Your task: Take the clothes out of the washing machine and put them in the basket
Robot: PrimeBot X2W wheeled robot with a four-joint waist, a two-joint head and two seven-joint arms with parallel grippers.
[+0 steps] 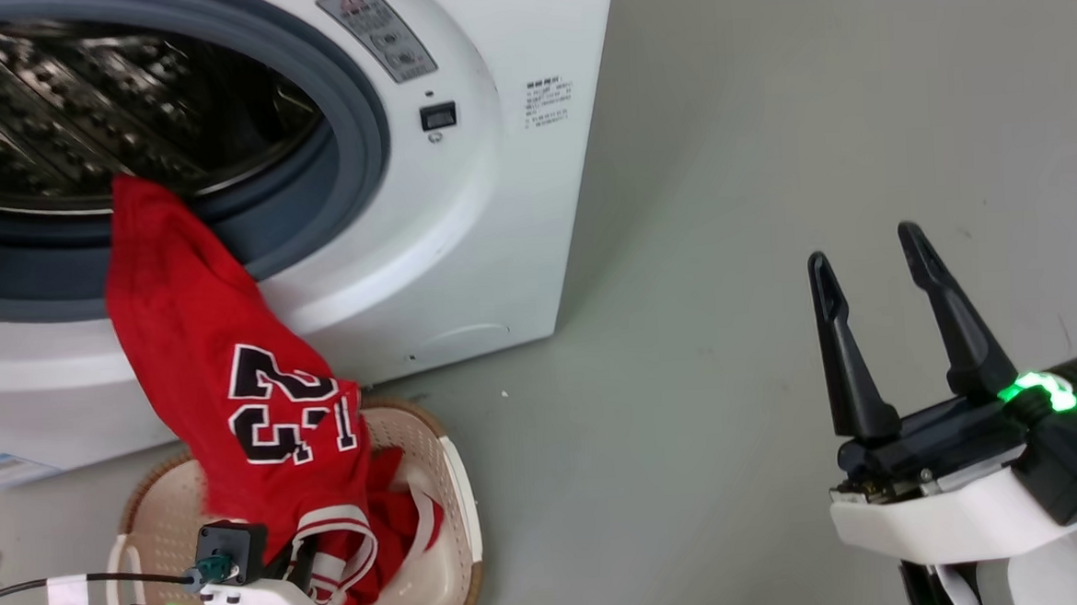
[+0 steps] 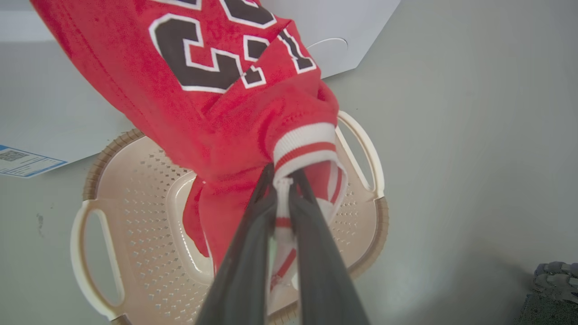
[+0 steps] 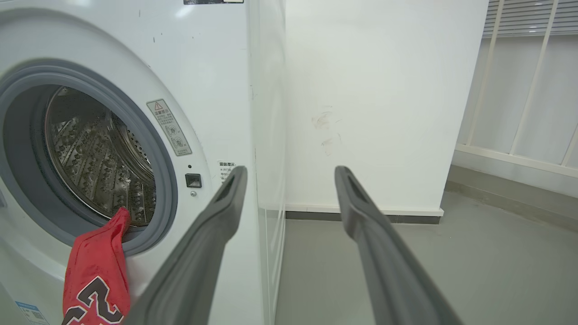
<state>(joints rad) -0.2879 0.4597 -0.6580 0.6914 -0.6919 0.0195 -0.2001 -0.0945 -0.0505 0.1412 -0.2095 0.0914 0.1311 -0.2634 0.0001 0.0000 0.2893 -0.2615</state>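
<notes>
Jersey (image 1: 180, 321): bright red, black number 23 outlined white, red-and-white striped trim. Washing machine (image 1: 505, 184): white body, grey seal (image 1: 359, 137), perforated steel drum (image 1: 76, 105). Basket (image 2: 135, 212): cream, perforated, brown woven-look rim. Floor (image 1: 770, 143): plain grey.

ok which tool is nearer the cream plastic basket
Left. The left tool, gripping the red fabric jersey, hangs over the cream plastic basket; the right tool is off to its right.

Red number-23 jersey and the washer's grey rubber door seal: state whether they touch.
Touching. The head view shows the red jersey draped over the lower lip of the grey rubber seal.
</notes>
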